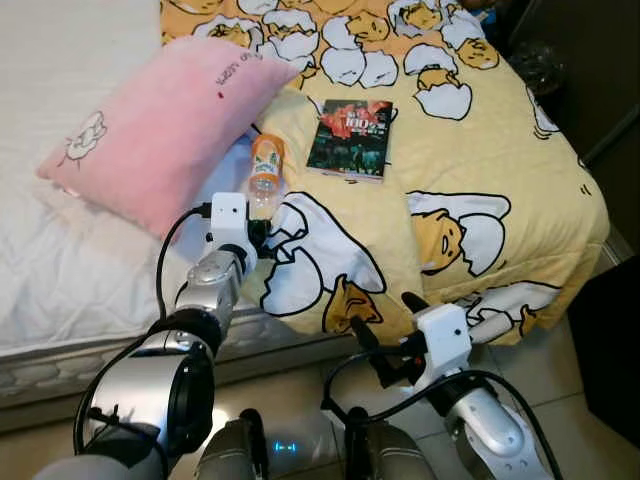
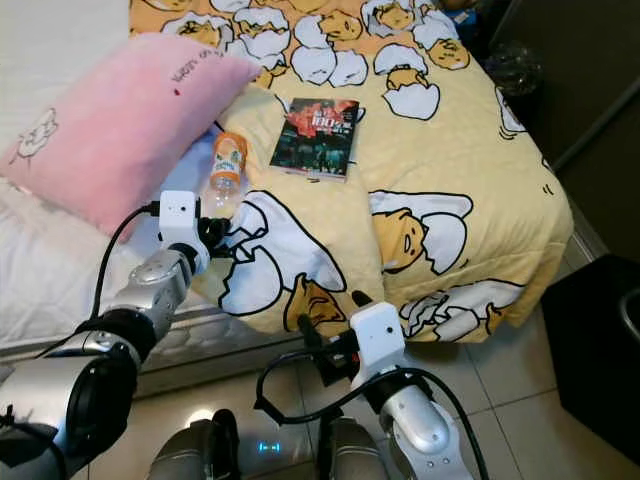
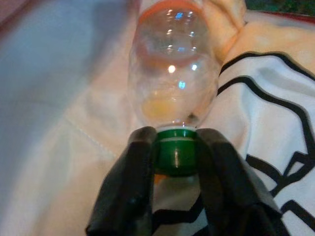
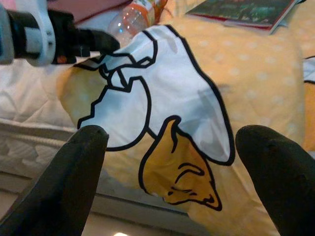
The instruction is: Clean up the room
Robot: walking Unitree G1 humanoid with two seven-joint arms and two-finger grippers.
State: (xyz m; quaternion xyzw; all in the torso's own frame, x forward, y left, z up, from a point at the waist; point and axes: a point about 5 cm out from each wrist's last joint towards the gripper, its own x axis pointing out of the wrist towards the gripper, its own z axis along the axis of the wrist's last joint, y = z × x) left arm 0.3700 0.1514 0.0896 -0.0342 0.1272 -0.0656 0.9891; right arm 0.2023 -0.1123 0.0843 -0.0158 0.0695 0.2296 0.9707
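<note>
Left wrist view shows the left gripper (image 3: 175, 157) pinching the bottle (image 3: 174, 73) by its green cap (image 3: 175, 153). Bottle lies mid-frame on the blanket (image 1: 480, 150), left of a book (image 1: 350, 138) whose writing is too small to read. Right gripper (image 4: 174, 147) is spread wide.

arms: silver, rounded segments | wrists: white square blocks | cables: black, looping | fingers (image 4: 74, 182): long, black, round-tipped | lower body: blue light

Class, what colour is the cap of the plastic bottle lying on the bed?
Green; the cap shows best in the left wrist view, between the left pincer's fingers.
</note>
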